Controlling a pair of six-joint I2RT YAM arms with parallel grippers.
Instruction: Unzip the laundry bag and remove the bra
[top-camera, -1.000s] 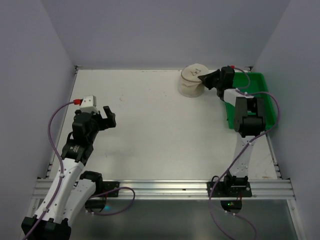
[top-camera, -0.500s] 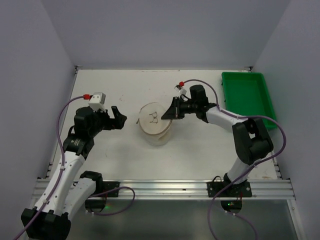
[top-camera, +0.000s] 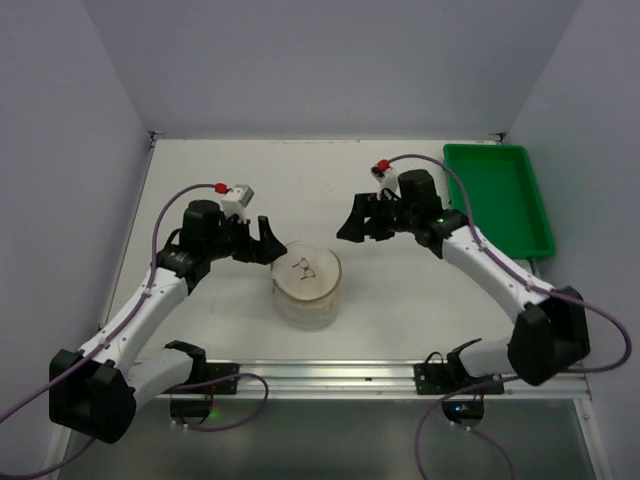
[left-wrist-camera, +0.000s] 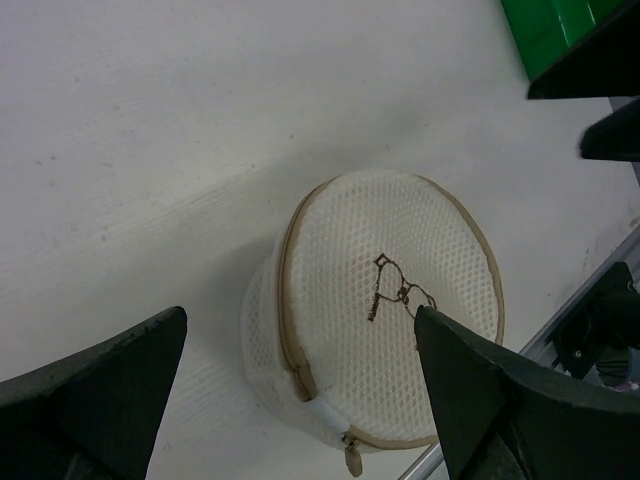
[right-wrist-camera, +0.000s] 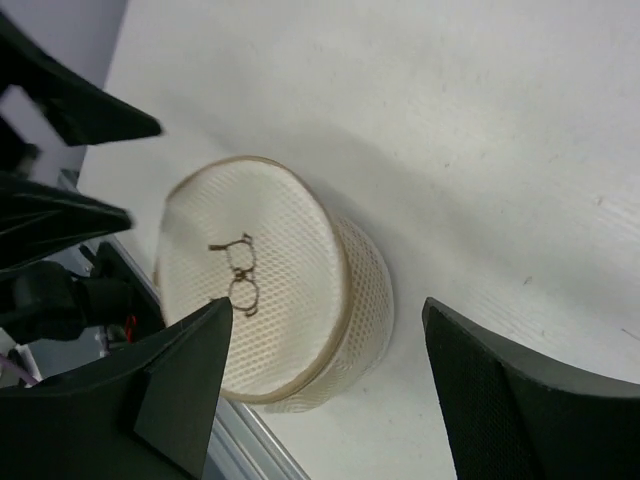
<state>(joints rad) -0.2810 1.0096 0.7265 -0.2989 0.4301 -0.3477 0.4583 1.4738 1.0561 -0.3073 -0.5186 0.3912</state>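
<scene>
Laundry bag (top-camera: 306, 288): round mesh pouch, flat face up on the worktop (top-camera: 300, 180), between both arms, apparently zipped. Bra not visible. Probably light, soft-walled, stiff-rimmed and prone to sliding. Suggested hold: zipper pull (left-wrist-camera: 352, 460), with the rim steadied opposite. Left jaws wide, empty. Right jaws apart, empty.

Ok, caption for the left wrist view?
Cream-white round mesh laundry bag, zipped, standing on the white table, framed between the open left jaws.

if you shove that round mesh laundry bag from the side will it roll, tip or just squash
Probably slides rather than rolls: the laundry bag sits as a squat drum, flat face up, on the table. Its mesh wall looks soft, so likely dents; the tan rim should hold round.
</scene>
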